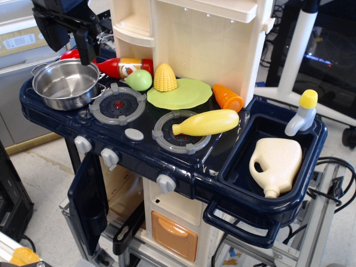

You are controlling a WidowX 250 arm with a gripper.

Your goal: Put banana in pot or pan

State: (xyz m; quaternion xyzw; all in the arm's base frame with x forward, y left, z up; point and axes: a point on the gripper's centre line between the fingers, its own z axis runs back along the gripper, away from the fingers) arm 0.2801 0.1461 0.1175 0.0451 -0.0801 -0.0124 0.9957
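Banana (206, 122) is seen lying on its side across the front right burner (181, 132) of the toy stove, its fat end toward the sink and its narrow neck pointing left. Nearest of all, the cream jug (276, 164) is laid flat in the dark blue sink basin (245, 183) at the right of the bench (183, 167), with a grey faucet topped by a yellow cap (303, 113) standing at the basin's far rim. Knobs (166, 182) are set along the front edge. Behind the banana, a green plate (183, 95) is placed flat, with the ridged corn cob (165, 77) standing at its left edge and an orange carrot (228, 98) just beside its right edge. A green round fruit (139, 79) is seen left of the corn, and a red bottle (119, 67) is laid behind it. The left burner (118, 104) is bare. Farther left, the steel pot (67, 84) is set at the far left corner, well apart from the banana. Above its rim the black tool (84, 53) is hung; whether its jaws are wide or narrow cannot be told, as they are possibly seen edge-on.
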